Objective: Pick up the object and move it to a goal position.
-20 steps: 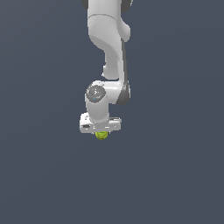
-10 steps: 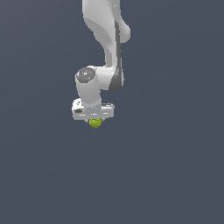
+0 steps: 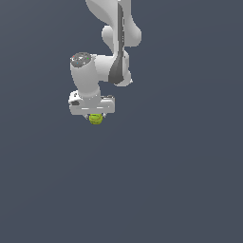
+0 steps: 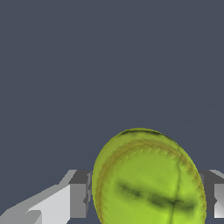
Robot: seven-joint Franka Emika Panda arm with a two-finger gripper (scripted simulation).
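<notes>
The object (image 3: 96, 118) is a small yellow-green ball with darker seam marks, tucked under the white hand of my arm in the exterior view. My gripper (image 3: 95, 118) is shut on it, and only the ball's lower part shows below the hand. In the wrist view the object (image 4: 148, 179) fills the space between the two grey fingers (image 4: 78, 199), my gripper (image 4: 146, 199) pressing it from both sides. Arm and ball hang over a plain dark grey-blue background.
The white arm (image 3: 114, 38) with its dark stripe comes down from the top of the exterior view. Only a uniform dark grey-blue surface (image 3: 180, 180) lies around it.
My arm has carried the ball up and toward the exterior view's left. The grip on the ball has stayed the same.
</notes>
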